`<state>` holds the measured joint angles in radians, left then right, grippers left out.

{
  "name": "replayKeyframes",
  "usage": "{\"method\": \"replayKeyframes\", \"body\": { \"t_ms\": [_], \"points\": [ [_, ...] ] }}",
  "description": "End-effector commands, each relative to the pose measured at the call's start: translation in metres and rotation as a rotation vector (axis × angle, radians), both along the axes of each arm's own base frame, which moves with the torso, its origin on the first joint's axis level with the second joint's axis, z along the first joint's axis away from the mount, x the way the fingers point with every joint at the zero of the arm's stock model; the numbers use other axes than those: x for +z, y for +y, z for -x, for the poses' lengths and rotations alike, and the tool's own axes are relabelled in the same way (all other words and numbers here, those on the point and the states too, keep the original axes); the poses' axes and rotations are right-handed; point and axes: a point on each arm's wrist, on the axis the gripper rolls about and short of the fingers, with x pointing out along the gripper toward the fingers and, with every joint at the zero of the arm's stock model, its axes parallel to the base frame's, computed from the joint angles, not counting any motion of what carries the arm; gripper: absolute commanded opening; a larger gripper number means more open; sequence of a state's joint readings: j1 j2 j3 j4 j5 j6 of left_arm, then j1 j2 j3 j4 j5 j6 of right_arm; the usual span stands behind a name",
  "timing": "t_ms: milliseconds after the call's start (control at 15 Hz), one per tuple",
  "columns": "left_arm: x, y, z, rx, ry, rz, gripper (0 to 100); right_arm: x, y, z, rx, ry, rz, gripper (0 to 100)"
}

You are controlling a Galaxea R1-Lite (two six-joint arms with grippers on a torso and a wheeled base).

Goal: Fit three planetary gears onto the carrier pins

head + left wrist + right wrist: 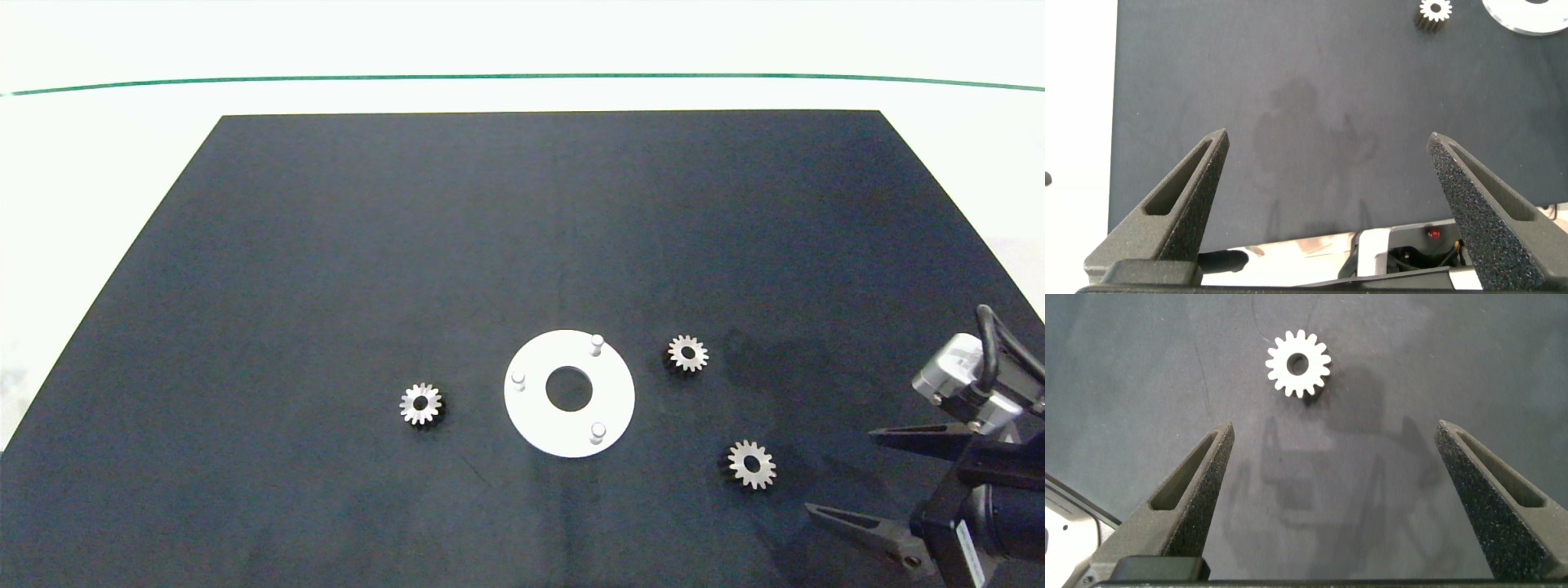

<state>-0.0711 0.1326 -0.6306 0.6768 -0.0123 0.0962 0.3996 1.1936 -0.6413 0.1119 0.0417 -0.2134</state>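
Observation:
The white carrier disc lies on the black mat with three white pins standing bare. One silver gear rests left of the disc, a second right of it, and a third nearer the front right. My right gripper hovers open just right of that third gear, which shows ahead of its fingers with nothing between them. My left gripper is open over bare mat, out of the head view; its camera catches the left gear and the disc's edge far off.
The black mat covers most of a white table. A thin green line crosses the table beyond the mat's far edge. Nothing else lies on the mat.

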Motion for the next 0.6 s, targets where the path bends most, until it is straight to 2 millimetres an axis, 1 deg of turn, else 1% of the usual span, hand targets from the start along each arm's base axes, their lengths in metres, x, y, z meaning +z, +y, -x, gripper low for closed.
{"method": "replayKeyframes", "body": {
  "t_ms": [67,333,467,600],
  "points": [
    [0.0,0.0,0.0,0.005,0.005,-0.001,100,-0.008,0.01,-0.009,0.038,0.044,0.033,100],
    [0.0,0.0,0.0,0.004,0.005,-0.001,100,-0.016,0.018,-0.017,0.056,0.079,0.054,100],
    [0.0,0.0,-0.001,0.004,0.007,-0.001,100,-0.022,0.023,-0.027,0.056,0.085,0.057,100],
    [0.001,0.0,0.0,0.004,0.001,-0.001,100,-0.024,0.026,-0.034,0.045,0.062,0.056,100]
  ]
}}
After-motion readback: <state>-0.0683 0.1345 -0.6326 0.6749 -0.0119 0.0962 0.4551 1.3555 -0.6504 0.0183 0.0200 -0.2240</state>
